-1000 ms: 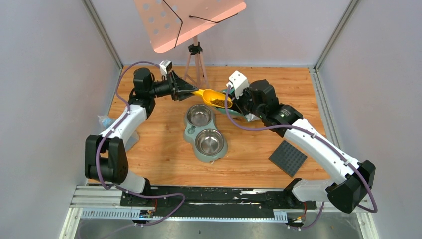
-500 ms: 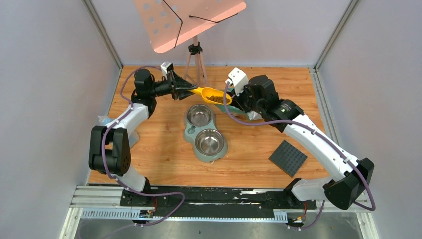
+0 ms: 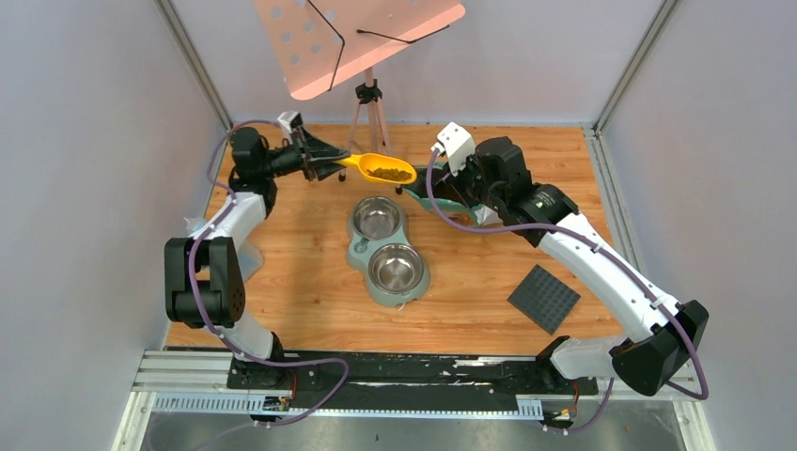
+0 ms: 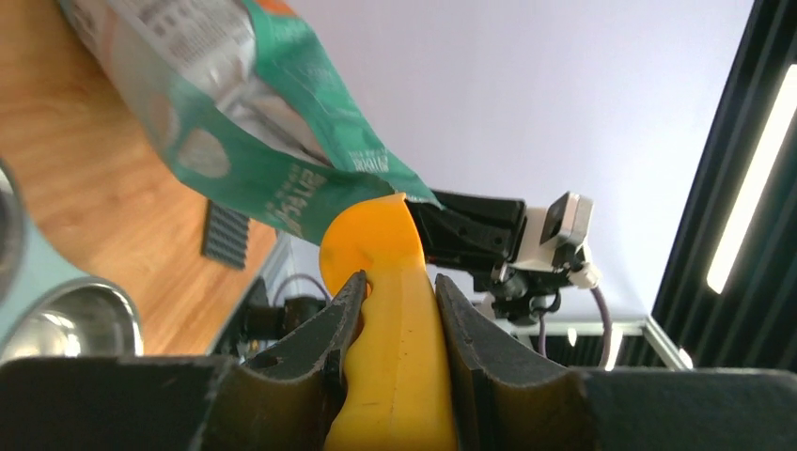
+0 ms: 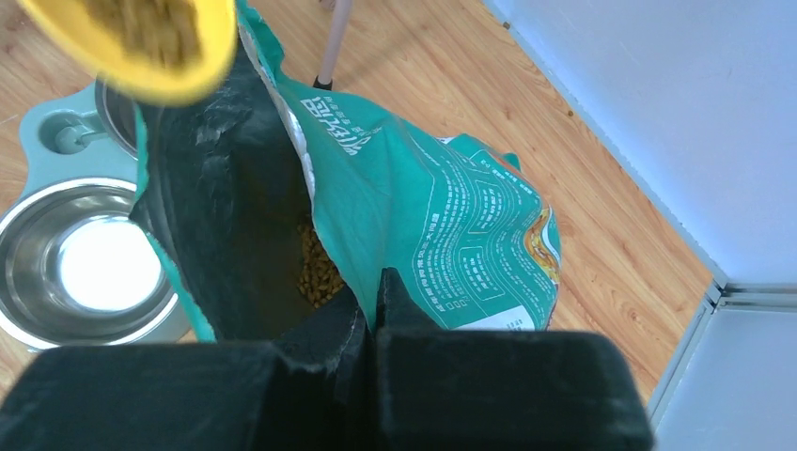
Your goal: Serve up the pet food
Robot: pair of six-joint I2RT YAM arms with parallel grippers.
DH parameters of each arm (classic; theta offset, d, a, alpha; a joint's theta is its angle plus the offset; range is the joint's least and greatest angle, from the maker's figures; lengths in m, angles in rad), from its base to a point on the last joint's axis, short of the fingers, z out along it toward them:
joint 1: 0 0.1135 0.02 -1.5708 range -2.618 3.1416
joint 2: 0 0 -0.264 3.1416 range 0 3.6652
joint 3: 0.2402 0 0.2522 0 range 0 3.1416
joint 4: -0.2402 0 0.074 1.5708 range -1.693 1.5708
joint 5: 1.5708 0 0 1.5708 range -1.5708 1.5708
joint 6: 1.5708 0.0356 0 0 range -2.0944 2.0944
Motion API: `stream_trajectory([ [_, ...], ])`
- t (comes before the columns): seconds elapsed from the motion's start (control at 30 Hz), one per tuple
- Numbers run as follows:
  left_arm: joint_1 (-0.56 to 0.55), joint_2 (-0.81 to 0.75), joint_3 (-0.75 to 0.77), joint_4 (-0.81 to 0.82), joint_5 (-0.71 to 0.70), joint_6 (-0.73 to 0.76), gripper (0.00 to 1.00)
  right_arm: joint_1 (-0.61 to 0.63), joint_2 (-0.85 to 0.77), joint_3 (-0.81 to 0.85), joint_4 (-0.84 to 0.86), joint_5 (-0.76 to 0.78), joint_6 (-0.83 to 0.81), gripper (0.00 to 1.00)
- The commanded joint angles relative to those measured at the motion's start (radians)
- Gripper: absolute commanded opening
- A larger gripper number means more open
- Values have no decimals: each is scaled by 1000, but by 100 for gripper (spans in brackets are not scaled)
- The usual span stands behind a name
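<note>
The counter (image 3: 310, 282) is satin wood-grain, the bowls (image 3: 396, 268) polished metal in a matt pale-green plastic holder (image 3: 358, 250), the scoop (image 4: 371, 249) smooth yellow plastic, the bag (image 5: 442, 216) glossy crinkled film, the pet food (image 5: 321, 272) dull rough pellets.

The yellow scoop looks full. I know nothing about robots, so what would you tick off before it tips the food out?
1. Left end effector clamped on the yellow scoop handle: ok.
2. Scoop loaded with pet food: ok.
3. Scoop out of the bag: ok.
4. Right end effector shut on the bag's edge: ok.
5. Far bowl empty: ok.
6. Scoop directly over that bowl: cannot tell, its height is unclear.
</note>
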Motion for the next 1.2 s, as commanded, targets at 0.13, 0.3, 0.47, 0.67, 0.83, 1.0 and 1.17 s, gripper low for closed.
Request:
stream_trajectory([
  [0.13,118,-117,-40,-89,-22,122,0,-32,-24,45,57,17,-3,0],
  [0.3,142,-162,-133,-41,-30,131,0,-62,-22,61,60,5,-1,0],
  [0.47,187,-180,-210,-70,-18,213,0,-78,-18,111,61,-13,-2,0],
  [0.67,198,-196,-186,-417,-69,599,0,-81,-14,169,80,-26,1,0],
  [0.83,197,-192,-117,-782,-244,893,0,-82,-22,181,88,-34,5,0],
  [1.0,195,-155,-60,-894,-435,1075,0,-82,-34,180,94,-41,12,0],
  [1.17,172,-122,-6,-922,-515,1104,0,-82,-58,145,96,-54,15,0],
])
